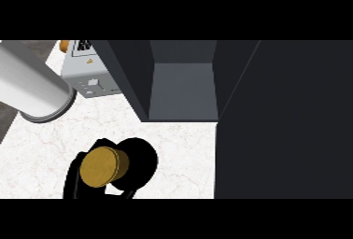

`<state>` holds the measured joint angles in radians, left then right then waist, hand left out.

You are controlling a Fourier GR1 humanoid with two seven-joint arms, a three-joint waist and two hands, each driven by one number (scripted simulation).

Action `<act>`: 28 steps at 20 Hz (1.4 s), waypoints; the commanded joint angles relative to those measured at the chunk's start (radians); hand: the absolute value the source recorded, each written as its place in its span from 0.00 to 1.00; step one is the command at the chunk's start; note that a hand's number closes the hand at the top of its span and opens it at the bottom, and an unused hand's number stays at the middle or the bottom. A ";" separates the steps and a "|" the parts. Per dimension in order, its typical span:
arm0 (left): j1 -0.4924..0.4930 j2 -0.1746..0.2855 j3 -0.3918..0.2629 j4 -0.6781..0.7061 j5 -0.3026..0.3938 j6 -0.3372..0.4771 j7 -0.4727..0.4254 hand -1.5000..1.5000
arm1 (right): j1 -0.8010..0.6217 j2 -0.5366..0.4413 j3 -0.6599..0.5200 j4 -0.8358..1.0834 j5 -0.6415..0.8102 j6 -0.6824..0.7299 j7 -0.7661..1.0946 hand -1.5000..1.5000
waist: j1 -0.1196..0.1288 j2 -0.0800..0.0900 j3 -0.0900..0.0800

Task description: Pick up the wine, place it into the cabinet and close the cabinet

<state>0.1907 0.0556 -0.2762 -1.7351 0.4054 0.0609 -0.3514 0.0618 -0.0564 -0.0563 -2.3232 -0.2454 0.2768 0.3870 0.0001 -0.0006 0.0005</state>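
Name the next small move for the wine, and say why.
Probably carry the wine bottle up and rightward in the view, toward the open shelf of the cabinet. The bottle shows over the counter at lower left, outside the cabinet, whose door stands open. The left hand seems to be at the bottle, though its grip cannot be told.

We can read no words or numbers anywhere. We make out only a small orange warning sign point(88, 61) on the grey appliance point(84, 78).
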 commanded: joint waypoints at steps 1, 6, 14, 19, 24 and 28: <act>-0.103 -0.044 -0.005 -0.050 -0.029 0.114 0.139 1.00 | -0.005 0.013 0.018 0.048 0.030 0.007 -0.036 0.00 | -0.001 0.000 0.000; -0.238 -0.054 -0.007 0.071 -0.065 0.163 0.099 1.00 | 0.059 0.006 -0.003 0.007 -0.006 0.034 -0.047 0.00 | -0.006 0.001 0.000; -0.475 -0.055 -0.126 0.225 -0.115 0.381 0.106 1.00 | 0.024 0.020 0.023 0.053 0.025 0.025 -0.064 0.00 | -0.010 0.001 0.000; -0.535 -0.056 -0.097 0.343 -0.135 0.378 0.085 1.00 | 0.016 0.002 0.003 -0.007 -0.001 0.010 -0.014 0.00 | -0.010 0.001 -0.001; -0.658 -0.056 -0.151 0.463 -0.064 0.487 0.081 1.00 | 0.074 0.032 0.019 0.055 0.045 0.045 -0.132 0.00 | -0.012 0.001 0.000; -0.650 -0.056 -0.178 0.522 0.015 0.518 0.016 1.00 | -0.014 0.018 0.028 0.090 0.069 0.011 -0.070 0.00 | -0.008 0.002 -0.001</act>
<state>-0.4153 0.0004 -0.4175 -1.2780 0.3636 0.5189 -0.3147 0.0622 -0.0501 -0.0600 -2.2700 -0.2238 0.2935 0.3276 -0.0085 0.0007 -0.0001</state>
